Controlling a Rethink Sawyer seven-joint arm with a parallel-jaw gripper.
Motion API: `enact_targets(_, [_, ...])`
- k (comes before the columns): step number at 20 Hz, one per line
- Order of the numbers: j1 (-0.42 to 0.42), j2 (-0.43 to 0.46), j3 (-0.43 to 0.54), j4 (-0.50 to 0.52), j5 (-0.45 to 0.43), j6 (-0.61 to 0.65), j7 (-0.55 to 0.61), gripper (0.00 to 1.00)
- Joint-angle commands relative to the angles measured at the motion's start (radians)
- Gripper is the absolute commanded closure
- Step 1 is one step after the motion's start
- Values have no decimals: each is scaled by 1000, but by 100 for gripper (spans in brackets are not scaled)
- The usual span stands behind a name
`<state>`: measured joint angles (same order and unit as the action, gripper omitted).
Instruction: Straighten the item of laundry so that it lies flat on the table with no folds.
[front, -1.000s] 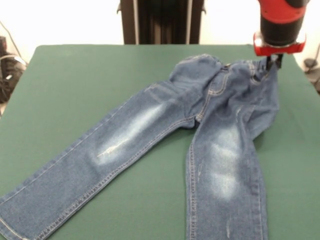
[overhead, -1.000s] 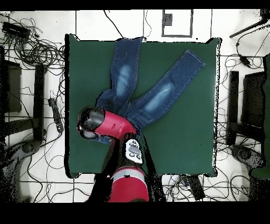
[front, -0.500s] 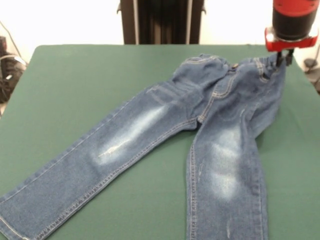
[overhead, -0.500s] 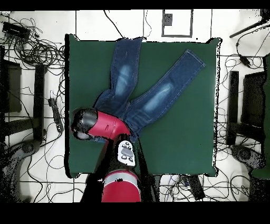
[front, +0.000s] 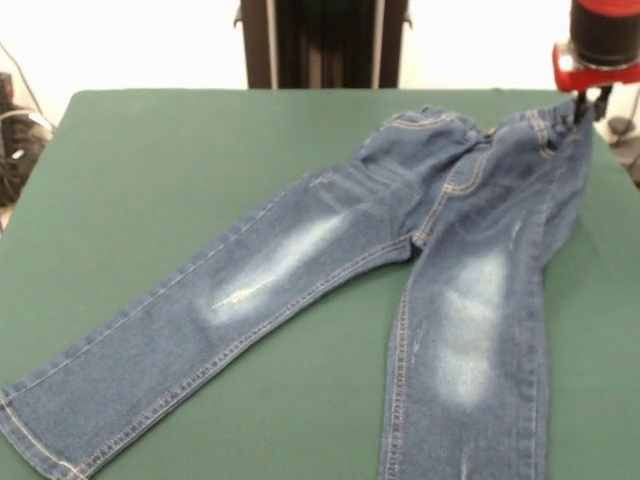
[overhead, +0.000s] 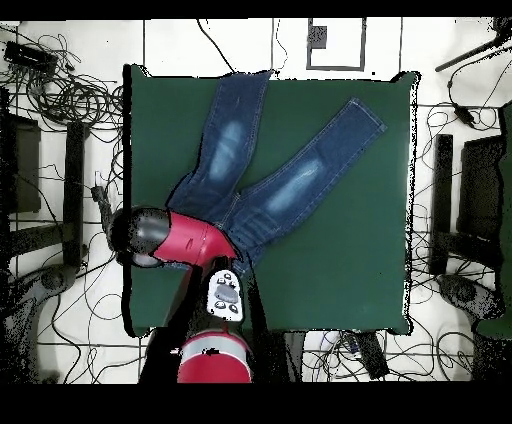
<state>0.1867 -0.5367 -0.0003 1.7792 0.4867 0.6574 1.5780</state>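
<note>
The jeans lay spread on the green tabletop, legs splayed apart. The pincer was clenched on the waistband corner, lifting it slightly. Soft, limp and fairly heavy, the denim seemed likely to drag rather than slide; the waistband and cuffs looked like the surest holds.

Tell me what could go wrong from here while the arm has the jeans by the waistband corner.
1. The gripper holds only one waistband corner of the jeans, raised off the table; the denim could slip free.
2. That corner is close to the table's side edge, so more pulling could drag fabric over it.
3. The seat looks rumpled below the waistband; a one-corner pull may skew the legs rather than flatten them.
</note>
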Motion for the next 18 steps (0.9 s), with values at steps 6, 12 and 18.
enact_targets(6, [55,-47,83,129,49,123,286,100])
enact_targets(12, [46,-62,81,152,41,113,265,100])
enact_targets(18, [52,-48,65,132,43,88,292,0])
